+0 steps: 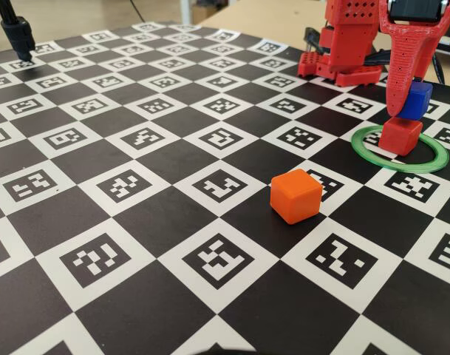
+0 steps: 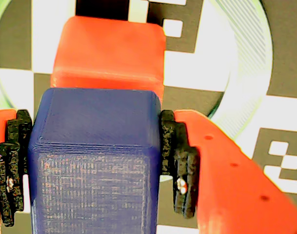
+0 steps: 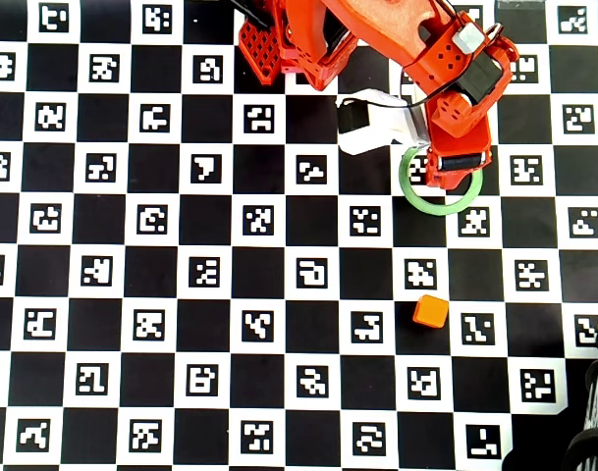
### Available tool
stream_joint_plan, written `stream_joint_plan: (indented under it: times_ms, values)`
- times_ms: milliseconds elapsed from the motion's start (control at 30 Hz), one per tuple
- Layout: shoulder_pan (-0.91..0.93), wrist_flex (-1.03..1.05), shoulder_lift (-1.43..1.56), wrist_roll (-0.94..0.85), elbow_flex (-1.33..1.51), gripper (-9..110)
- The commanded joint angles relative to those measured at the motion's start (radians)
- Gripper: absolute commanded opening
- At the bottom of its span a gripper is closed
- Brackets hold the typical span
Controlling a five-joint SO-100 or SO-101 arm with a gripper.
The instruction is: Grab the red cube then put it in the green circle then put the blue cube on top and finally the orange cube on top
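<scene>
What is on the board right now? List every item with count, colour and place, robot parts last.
red cube: one, red, inside the green ring, on the board.
blue cube: one, dark blue, held in the gripper just above the red cube; whether it touches it cannot be told.
orange cube: one, bright orange, alone on the board, outside the ring and nearer the camera in the fixed view.
green circle: one, translucent green ring, flat on the board at the right of the fixed view.
checkered marker board: one, black and white squares with printed codes.
black stand: one, far left corner in the fixed view.
gripper: one, red with black pads, shut on the blue cube.
</scene>
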Motion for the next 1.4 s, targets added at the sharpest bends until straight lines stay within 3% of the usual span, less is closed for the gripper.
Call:
stream_joint_plan:
  times_ms: [0,1367]
  values:
    - [0.009,0.000,0.014,-0.006,-0.028,6]
    - [-0.021,-0.040,0.002,-0.012,0.008,6]
